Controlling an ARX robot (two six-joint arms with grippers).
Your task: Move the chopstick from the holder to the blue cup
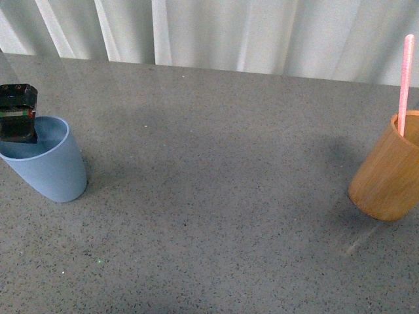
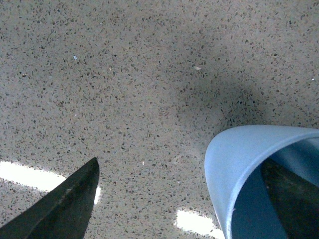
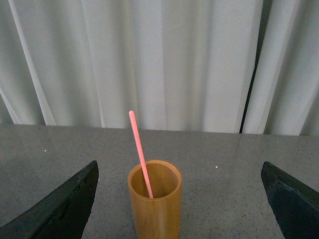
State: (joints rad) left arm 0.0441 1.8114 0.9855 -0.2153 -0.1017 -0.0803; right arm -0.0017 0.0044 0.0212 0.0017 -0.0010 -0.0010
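The blue cup stands at the table's left, upright. My left gripper is open and straddles the cup's wall: one finger is inside the cup, the other outside; the inner finger also shows in the front view. The holder, a brown wooden cup, stands at the far right with the pink chopstick upright in it. My right gripper is open and empty, higher than the holder and wide of it on both sides; the chopstick leans inside.
The grey speckled table lies between the two cups. White curtains hang behind the table's far edge.
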